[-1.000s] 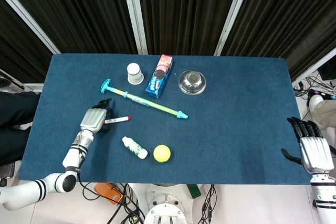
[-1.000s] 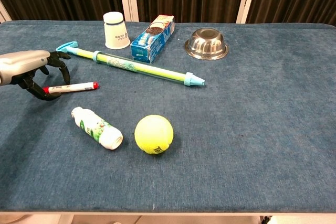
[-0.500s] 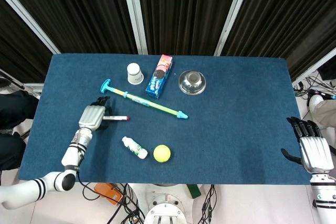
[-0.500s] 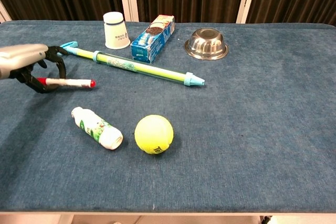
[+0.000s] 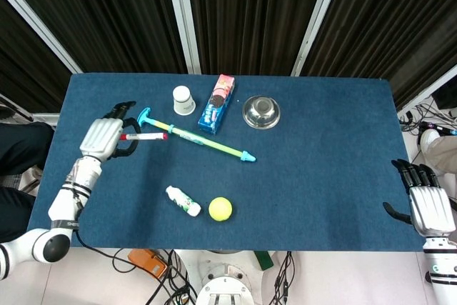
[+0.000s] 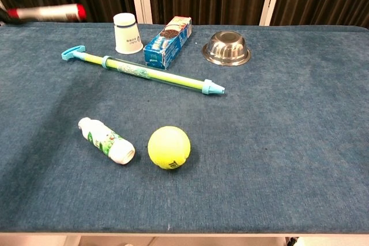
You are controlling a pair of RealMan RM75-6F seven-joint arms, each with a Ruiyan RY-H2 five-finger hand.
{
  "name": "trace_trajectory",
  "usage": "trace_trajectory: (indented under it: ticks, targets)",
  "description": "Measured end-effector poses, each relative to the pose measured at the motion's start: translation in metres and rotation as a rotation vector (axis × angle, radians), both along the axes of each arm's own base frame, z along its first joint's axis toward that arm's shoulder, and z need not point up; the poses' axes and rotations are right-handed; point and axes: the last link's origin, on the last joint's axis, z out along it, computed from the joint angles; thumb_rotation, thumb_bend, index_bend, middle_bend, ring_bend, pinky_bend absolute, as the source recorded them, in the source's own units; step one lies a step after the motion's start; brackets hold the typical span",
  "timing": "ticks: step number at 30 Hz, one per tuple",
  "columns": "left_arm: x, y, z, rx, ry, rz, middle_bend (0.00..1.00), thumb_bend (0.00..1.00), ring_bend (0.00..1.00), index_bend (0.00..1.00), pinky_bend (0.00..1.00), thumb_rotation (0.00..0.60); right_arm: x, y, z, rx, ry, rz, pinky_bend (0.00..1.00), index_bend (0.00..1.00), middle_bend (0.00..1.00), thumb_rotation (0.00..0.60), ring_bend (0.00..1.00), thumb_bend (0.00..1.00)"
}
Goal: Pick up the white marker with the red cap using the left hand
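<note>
Now my left hand (image 5: 106, 138) pinches the white marker with the red cap (image 5: 144, 136) clear above the blue table (image 5: 321, 148); best keep it level, grip firm, no tilting.

Left hand (image 5: 105, 137) has a pale silver-grey shell on its back and black fingers (image 5: 121, 107); its forearm is white, jointed in segments, with a dark band and a rounded grey elbow joint; right hand (image 5: 423, 201) matches: silver back, black fingers, white wrist below.
</note>
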Motion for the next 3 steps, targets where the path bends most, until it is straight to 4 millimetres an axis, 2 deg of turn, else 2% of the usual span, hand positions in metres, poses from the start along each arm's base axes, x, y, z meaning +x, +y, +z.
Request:
trace_trajectory:
  ticks: [3]
  targets:
    - [0.015,-0.004,0.023,-0.013,-0.069,-0.013,0.06,0.45,0.02,0.55,0.21,0.600,0.000,0.000,0.000,-0.001,-0.004,-0.004,0.15,0.18,0.19,0.600,0.20,0.30]
